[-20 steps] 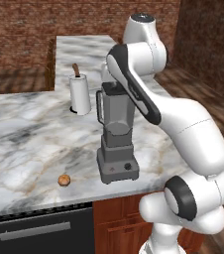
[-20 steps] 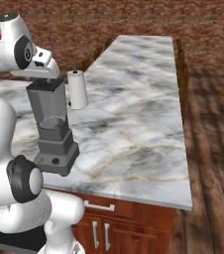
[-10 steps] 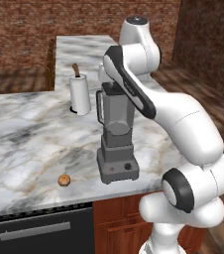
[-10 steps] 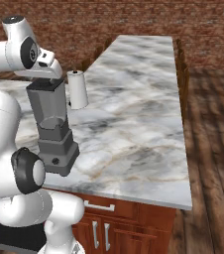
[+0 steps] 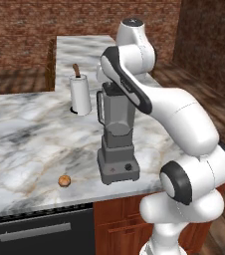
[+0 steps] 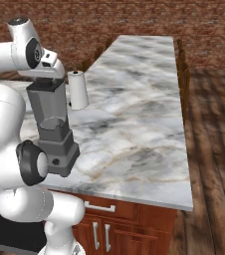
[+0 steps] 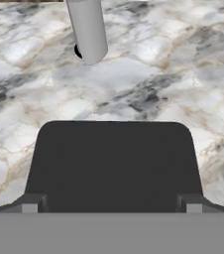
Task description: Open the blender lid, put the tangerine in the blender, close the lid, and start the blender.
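Observation:
The grey blender (image 5: 117, 134) stands near the counter's front edge, also seen from the other side as blender (image 6: 52, 124). Its dark square lid (image 7: 114, 163) sits on the jar, close under the hand. My gripper (image 7: 111, 207) hovers right over the lid, open, with one fingertip at each side edge of it. From the right base view the gripper (image 6: 51, 75) is at the jar's top. The small orange tangerine (image 5: 63, 181) lies on the counter, left of the blender base and near the front edge.
A white paper-towel roll (image 5: 80, 94) stands just behind and left of the blender, also seen as roll (image 6: 77, 89) and roll (image 7: 87, 30). The marble counter (image 6: 134, 119) stretches far to the right and back. Its front edge (image 5: 40, 206) runs above a dark appliance.
The arm's upper joints have swung a little to the left while the hand stays over the jar top. Blender, tangerine and roll have not moved.

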Controlling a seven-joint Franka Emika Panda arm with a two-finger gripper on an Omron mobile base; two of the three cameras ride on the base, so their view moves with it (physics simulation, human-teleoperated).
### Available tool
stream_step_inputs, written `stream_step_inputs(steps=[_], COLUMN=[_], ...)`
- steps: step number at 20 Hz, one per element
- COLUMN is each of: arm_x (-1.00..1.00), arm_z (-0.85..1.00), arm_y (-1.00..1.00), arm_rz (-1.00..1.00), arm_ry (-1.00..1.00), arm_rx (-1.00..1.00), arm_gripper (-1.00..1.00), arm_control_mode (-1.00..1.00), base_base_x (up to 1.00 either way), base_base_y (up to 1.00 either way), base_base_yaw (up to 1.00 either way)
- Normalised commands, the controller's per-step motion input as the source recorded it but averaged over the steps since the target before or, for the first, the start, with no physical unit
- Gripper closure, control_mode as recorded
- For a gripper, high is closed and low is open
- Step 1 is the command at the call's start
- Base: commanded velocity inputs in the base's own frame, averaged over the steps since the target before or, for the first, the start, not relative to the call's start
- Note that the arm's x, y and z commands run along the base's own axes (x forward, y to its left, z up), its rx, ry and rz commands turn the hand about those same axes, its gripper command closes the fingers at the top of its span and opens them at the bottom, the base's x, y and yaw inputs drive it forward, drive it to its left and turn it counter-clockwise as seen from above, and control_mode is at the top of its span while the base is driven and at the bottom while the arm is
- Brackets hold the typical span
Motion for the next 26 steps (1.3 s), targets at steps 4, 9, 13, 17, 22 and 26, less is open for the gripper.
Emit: stream_step_inputs(steps=[4,9,13,17,22,26], arm_x=[0.01,0.00,0.00,0.00,0.00,-0.06], arm_z=[-0.21,-0.31,-0.39,-0.17,0.20,0.73], arm_y=[0.00,0.00,0.00,0.00,0.00,0.00], arm_rz=[0.01,0.01,0.01,0.00,0.00,0.00], arm_ry=[0.00,0.00,0.01,0.02,-0.02,-0.15], arm_rx=[0.00,0.00,0.00,0.00,0.00,0.00], arm_gripper=[-1.00,-1.00,1.00,1.00,1.00,1.00], arm_control_mode=[-1.00,-1.00,-1.00,-1.00,-1.00,-1.00], base_base_x=[0.00,0.00,0.00,0.00,0.00,0.00], base_base_y=[0.00,0.00,0.00,0.00,0.00,0.00], base_base_yaw=[0.00,0.00,0.00,0.00,0.00,0.00])
